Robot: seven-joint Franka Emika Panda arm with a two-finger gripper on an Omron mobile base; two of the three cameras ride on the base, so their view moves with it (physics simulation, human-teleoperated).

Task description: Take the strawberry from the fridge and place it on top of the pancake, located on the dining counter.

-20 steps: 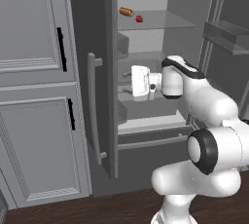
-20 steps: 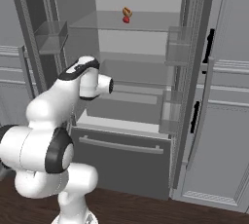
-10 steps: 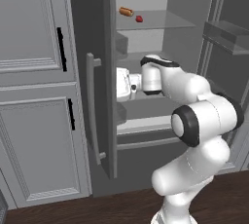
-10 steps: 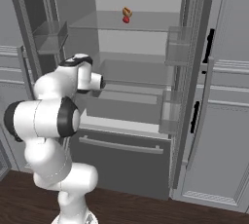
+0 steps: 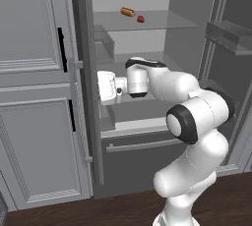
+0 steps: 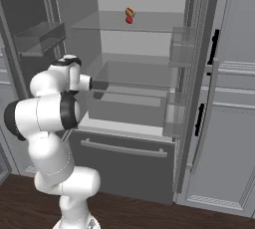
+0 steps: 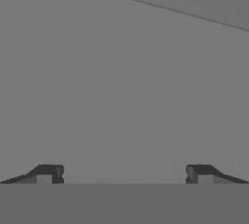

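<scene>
Standing open in the middle of the scene is the fridge (image 5: 147, 136), a tall dark grey appliance with a pale grey inside, glass shelves and a closed bottom drawer (image 6: 124, 161) that carries a slim silver bar handle. Its left door (image 5: 86, 97) is swung out toward the base and is seen almost edge-on in the left base view, and the right door (image 6: 199, 83) is also swung out, with clear bins on its inner side. Lighter grey panelled cabinets (image 5: 34, 97) with black handles stand on both sides of the fridge. The white arm (image 5: 197, 122) rises in front of the drawer, bends at a dark elbow joint and reaches sideways to its left, at the height of the middle shelf. The white hand at its end lies just beside the inner face of the left door, and the gripper (image 7: 124, 173) points at a flat grey surface that is very near. In the hand view the two dark fingertips (image 7: 48, 172) stand far apart at the bottom corners, so the jaws are spread wide and nothing is between them. On the upper glass shelf (image 6: 144, 23), well above the hand, lies an orange-brown hot-dog-like item (image 5: 128, 11), and just beside it, to its right in the left base view, rests the strawberry (image 5: 141, 19), tiny and red. In the right base view the strawberry (image 6: 129, 20) shows directly in front of this longer item.
</scene>
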